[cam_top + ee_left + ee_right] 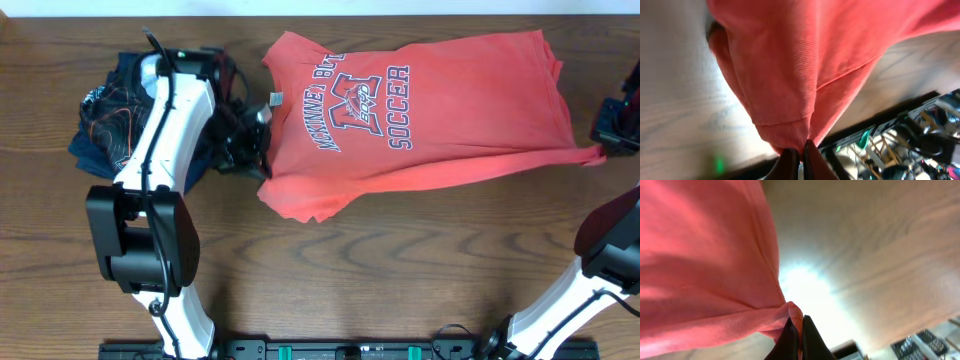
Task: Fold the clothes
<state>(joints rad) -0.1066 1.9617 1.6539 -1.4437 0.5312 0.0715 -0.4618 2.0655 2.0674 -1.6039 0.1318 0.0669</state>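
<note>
The coral-red T-shirt (420, 100) with the dark lettering "McKinney Boyd Soccer" hangs stretched across the far middle of the table, lettering up. My left gripper (262, 150) is shut on its left edge; the left wrist view shows the fingers (801, 155) pinching a fold of red cloth (790, 75). My right gripper (603, 150) is shut on the shirt's right corner at the right edge of the overhead view; the right wrist view shows its fingers (799, 330) clamped on a red hem (705, 280).
A dark navy garment with pale grey line print (110, 120) lies crumpled at the far left, under my left arm. The wooden table (400, 270) spreads in front of the shirt. My arm bases stand at the near edge.
</note>
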